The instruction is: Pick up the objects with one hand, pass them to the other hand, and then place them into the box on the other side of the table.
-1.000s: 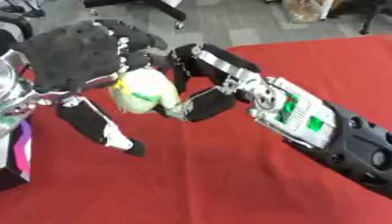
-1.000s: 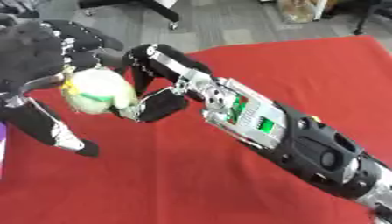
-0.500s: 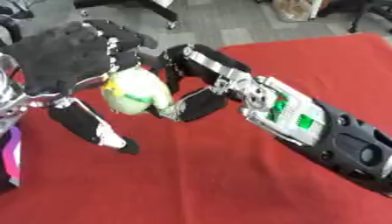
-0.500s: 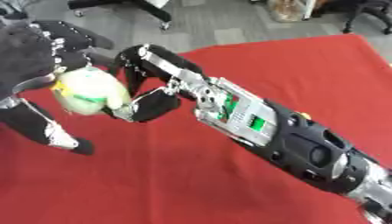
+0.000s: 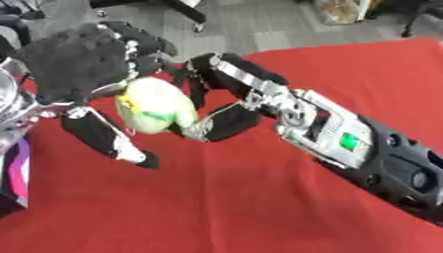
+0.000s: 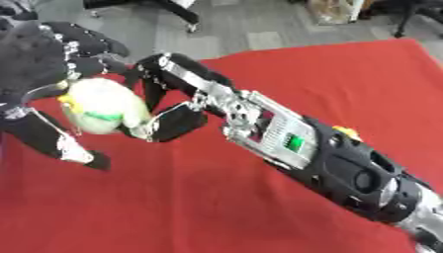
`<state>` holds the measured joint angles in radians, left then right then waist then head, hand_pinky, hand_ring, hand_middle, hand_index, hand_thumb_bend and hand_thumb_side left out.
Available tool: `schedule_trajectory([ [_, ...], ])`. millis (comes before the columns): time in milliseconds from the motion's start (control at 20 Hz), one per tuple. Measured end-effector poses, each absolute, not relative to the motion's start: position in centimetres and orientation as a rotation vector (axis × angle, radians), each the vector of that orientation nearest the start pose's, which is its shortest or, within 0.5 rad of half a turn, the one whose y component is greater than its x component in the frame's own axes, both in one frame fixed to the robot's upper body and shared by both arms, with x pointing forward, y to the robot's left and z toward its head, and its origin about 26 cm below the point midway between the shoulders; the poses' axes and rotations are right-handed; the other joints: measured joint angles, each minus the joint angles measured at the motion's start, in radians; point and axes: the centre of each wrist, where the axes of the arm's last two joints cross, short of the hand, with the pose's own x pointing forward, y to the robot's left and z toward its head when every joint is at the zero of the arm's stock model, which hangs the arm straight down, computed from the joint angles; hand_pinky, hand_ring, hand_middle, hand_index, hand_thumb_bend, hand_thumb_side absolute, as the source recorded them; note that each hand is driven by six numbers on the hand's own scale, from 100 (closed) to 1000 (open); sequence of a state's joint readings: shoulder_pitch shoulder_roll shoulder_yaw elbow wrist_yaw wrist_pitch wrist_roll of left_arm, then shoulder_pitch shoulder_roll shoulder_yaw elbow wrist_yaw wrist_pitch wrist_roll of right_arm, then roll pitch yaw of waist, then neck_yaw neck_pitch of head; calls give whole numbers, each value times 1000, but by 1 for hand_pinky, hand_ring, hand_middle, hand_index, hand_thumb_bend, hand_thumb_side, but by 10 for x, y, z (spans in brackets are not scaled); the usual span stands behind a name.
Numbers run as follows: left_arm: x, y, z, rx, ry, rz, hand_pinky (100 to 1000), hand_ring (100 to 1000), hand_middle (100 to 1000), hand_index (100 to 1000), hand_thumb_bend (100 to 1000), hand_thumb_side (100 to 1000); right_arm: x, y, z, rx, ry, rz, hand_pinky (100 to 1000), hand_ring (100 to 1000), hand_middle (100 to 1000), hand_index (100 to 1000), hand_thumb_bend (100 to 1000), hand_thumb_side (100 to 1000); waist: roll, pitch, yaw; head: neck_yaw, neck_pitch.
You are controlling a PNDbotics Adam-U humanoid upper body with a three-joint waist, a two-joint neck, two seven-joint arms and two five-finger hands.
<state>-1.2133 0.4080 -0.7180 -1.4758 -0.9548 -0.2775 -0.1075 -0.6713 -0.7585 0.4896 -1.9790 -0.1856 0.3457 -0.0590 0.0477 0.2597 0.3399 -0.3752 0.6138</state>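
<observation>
A pale green-white round object with yellow and green marks hangs above the red table at the left. My right hand reaches in from the lower right, its fingers and thumb curled round the object's right side. My left hand, black, is spread open behind and over the object. Its fingers are by the object and its thumb points down to the left of it. No box can be made out for certain.
The red tablecloth covers the table. A purple and white thing and a silver metal part show at the left edge. Grey floor and a chair base lie beyond the far edge.
Both hands stay together round the round object at nearly the same spot. The left hand has shifted slightly.
</observation>
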Motion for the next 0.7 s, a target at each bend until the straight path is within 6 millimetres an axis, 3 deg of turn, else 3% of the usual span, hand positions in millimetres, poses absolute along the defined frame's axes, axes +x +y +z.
schedule_trajectory([
  [250, 371, 56, 303, -972, 1986, 1858, 734, 732, 704, 743, 773, 715, 304, -193, 257, -165, -1950, 1013, 609, 465, 283, 377, 356, 100, 0, 0, -1, 6, 0],
  [400, 371, 56, 302, -943, 2022, 1837, 707, 665, 648, 694, 706, 576, 304, -192, 257, -165, -1951, 1015, 608, 464, 282, 376, 359, 100, 0, 2, -1, 7, 0],
  [600, 363, 54, 303, -824, 2112, 1750, 685, 634, 604, 652, 671, 523, 303, -192, 256, -170, -1944, 1015, 608, 465, 283, 378, 361, 100, 0, 3, -1, 7, 2],
  [700, 357, 51, 303, -763, 2144, 1716, 655, 582, 531, 585, 631, 477, 303, -192, 256, -176, -1940, 1014, 607, 465, 284, 379, 362, 100, 0, 3, -1, 6, 7],
])
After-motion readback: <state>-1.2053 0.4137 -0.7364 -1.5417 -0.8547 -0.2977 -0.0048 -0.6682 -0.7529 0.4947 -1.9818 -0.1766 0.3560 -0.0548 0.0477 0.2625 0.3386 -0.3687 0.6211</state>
